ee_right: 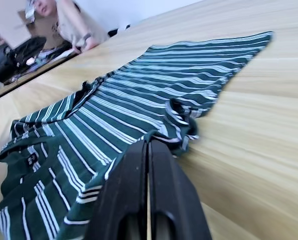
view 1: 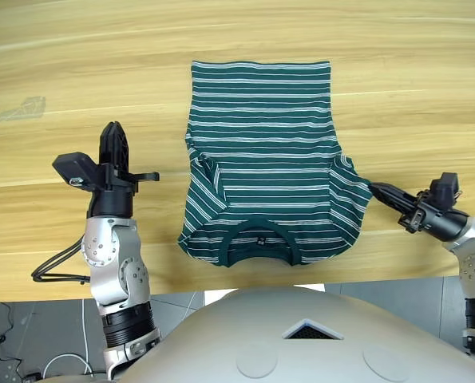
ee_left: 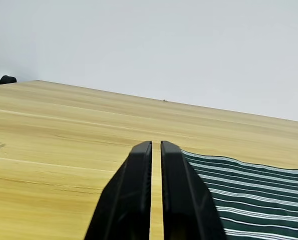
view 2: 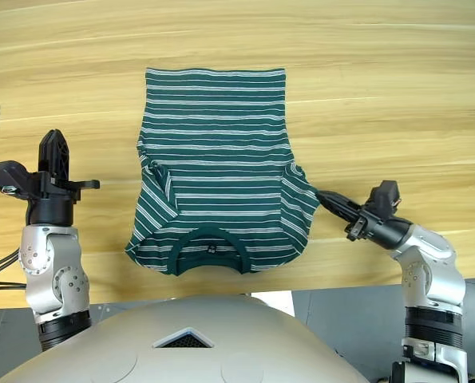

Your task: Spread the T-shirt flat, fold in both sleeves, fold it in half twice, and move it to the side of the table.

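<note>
A dark green T-shirt (view 1: 261, 159) with white stripes lies on the wooden table (view 1: 77, 64), collar toward me and hem at the far side. The left sleeve is folded inward; the right one still sticks out. My right gripper (view 1: 374, 188) sits low at the shirt's right sleeve edge. Its fingers are shut, and the fabric comes to a point at their tips (ee_right: 149, 142). My left gripper (view 1: 113, 128) points level, away from me, over bare wood to the left of the shirt, apart from it. Its fingers (ee_left: 138, 190) are shut on nothing.
Bare wood stretches on both sides of the shirt and beyond its hem. A faint grey mark (view 1: 17, 109) sits on the table at the far left. The table's front edge (view 1: 45, 291) runs just below the collar.
</note>
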`<state>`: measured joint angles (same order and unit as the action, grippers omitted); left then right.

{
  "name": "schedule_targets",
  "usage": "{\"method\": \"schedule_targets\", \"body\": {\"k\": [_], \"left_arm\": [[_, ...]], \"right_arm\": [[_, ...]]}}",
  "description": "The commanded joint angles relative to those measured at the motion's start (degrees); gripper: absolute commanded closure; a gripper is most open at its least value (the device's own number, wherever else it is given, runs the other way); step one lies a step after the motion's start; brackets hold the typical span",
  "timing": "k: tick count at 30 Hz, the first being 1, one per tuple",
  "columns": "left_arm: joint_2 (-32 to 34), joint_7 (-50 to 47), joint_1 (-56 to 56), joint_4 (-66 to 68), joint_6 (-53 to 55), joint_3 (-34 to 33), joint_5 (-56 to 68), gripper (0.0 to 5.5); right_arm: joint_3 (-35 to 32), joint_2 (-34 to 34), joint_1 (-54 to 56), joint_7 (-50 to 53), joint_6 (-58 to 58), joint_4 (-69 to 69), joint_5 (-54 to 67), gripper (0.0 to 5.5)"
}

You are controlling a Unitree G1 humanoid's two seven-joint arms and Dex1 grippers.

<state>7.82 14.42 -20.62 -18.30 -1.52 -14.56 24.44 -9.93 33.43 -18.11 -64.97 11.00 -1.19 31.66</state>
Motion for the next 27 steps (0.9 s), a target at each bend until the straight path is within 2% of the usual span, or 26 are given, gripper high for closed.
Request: {"method": "schedule_targets", "body": {"k": [1,6,10,16,27], "left_arm": [[-0.07,0.54,0.37,-0.26,0.16,0.71,-0.4,5.15],[-0.2,0.63,0.29,0.11,-0.02,0.78,-0.46,5.15],[-0.56,0.78,0.21,0.55,0.18,1.22,-0.38,5.15],[-0.57,0.62,0.16,0.65,0.77,2.4,-1.16,5.15],[-0.89,0.29,0.32,1.16,0.55,3.53,-2.37,5.15]], "right_arm": [[4.25,-1.91,-0.37,4.59,-3.61,-5.84,-6.03,5.48],[6.95,-2.54,-0.8,7.96,-3.22,-13.84,-7.66,5.48],[12.58,-1.49,-1.74,11.71,-6.98,-13.93,-18.04,5.48],[16.46,-1.18,-1.53,14.15,-9.17,-12.74,-23.87,5.48],[16.08,-1.33,-1.91,11.23,-4.23,-15.77,-13.47,5.48]]}}
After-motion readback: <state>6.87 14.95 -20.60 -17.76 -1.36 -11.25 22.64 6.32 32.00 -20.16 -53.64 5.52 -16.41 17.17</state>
